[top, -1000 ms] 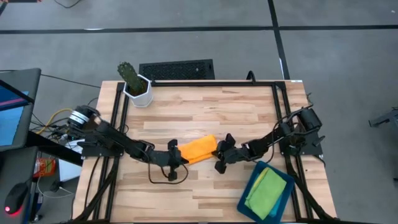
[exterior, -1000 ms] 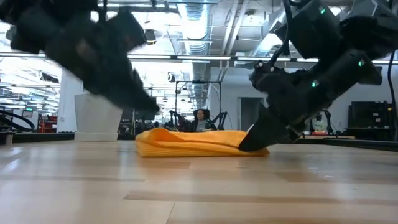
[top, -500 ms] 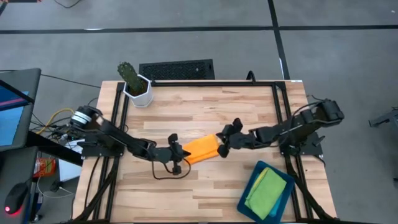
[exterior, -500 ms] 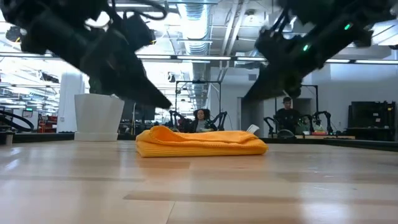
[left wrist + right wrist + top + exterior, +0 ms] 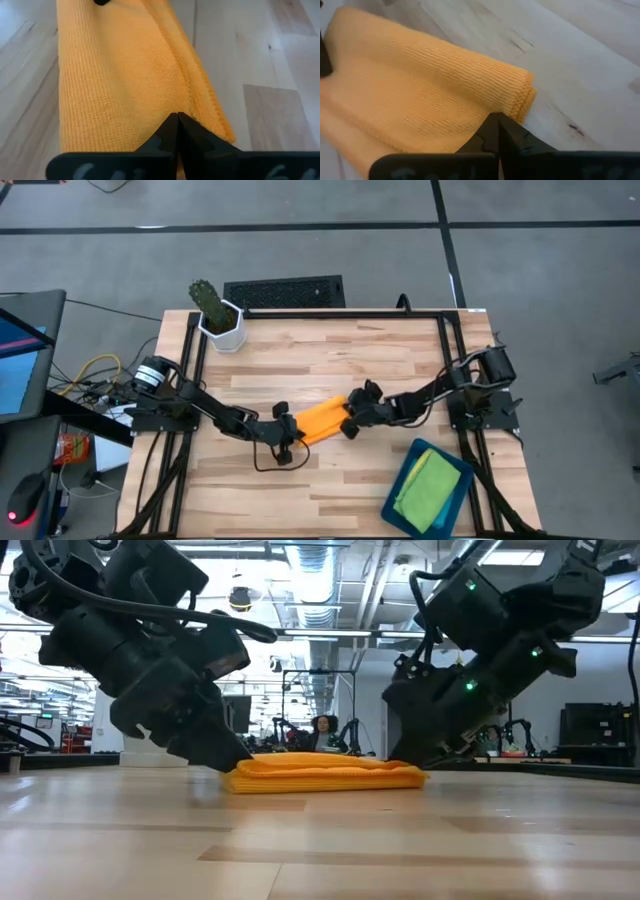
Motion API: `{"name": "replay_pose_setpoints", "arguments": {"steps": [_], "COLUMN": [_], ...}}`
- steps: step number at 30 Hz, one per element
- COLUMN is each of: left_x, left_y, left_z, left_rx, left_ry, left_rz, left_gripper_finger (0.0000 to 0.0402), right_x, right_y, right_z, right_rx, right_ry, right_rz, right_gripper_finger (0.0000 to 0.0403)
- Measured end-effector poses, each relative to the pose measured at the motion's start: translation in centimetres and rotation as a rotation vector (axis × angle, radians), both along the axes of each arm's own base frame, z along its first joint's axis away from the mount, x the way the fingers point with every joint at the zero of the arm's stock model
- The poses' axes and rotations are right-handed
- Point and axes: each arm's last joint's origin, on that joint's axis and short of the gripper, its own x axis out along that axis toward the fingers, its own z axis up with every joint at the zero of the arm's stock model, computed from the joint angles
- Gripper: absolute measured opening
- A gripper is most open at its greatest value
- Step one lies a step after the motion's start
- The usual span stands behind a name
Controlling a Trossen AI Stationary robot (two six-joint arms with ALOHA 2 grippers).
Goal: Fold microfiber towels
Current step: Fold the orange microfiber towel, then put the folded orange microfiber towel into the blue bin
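On the wooden tabletop (image 5: 330, 355), a folded orange microfiber towel (image 5: 322, 421) lies flat near the middle. The left hand (image 5: 287, 437) presses its left end, fingers clenched together. The right hand (image 5: 352, 420) presses the right end, fingers also clenched. Further right, a green towel (image 5: 426, 486) sits in a teal tray (image 5: 458, 496).

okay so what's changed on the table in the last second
The right gripper lifted off the orange towel, then came back down onto its right end, fingers shut. The left gripper, shut, moved in against the left end. The towel now lies flatter. The tray with the green towel and the plant pot stayed put.
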Motion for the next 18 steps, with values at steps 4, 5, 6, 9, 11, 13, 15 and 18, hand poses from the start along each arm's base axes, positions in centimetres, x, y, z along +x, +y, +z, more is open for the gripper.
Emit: {"name": "replay_pose_setpoints", "arguments": {"steps": [4, 5, 6, 9, 11, 13, 15, 18], "left_x": [0.0, 0.1, 0.1, 0.1, 0.2, 0.2, 0.3, 0.4], "left_y": [0.2, 0.2, 0.3, 0.5, 0.6, 0.7, 0.8, 1.0], "left_z": [0.0, 0.0, 0.0, 0.0, 0.0, 0.0, 0.1, 0.1], "left_rx": [0.018, 0.017, 0.016, 0.011, 0.012, 0.012, 0.009, 0.003], "left_ry": [0.000, 0.001, 0.003, 0.003, 0.000, -0.005, -0.011, -0.021], "left_rz": [0.005, 0.007, 0.007, 0.014, 0.017, 0.020, 0.025, 0.037], "left_gripper_finger": [0.0000, 0.0000, 0.0000, 0.0000, 0.0000, 0.0000, 0.0000, 0.0000], "right_x": [-0.4, -0.8, -0.9, -1.7, -2.6, -3.1, -3.3, -3.0], "right_y": [-0.4, -0.5, -0.6, -1.4, -2.0, -2.4, -2.9, -3.3], "right_z": [2.0, 2.9, 4.2, 8.4, 10.2, 11.4, 11.8, 11.0], "right_rx": [0.011, 0.010, 0.012, 0.059, 0.114, 0.178, 0.246, 0.333], "right_ry": [-0.003, 0.000, -0.019, -0.060, -0.021, 0.014, 0.056, 0.100], "right_rz": [0.036, 0.038, 0.035, 0.032, 0.038, 0.042, 0.036, -0.019], "right_gripper_finger": [0.0024, 0.0024, 0.0025, 0.0041, 0.0063, 0.0091, 0.0126, 0.0183]}}
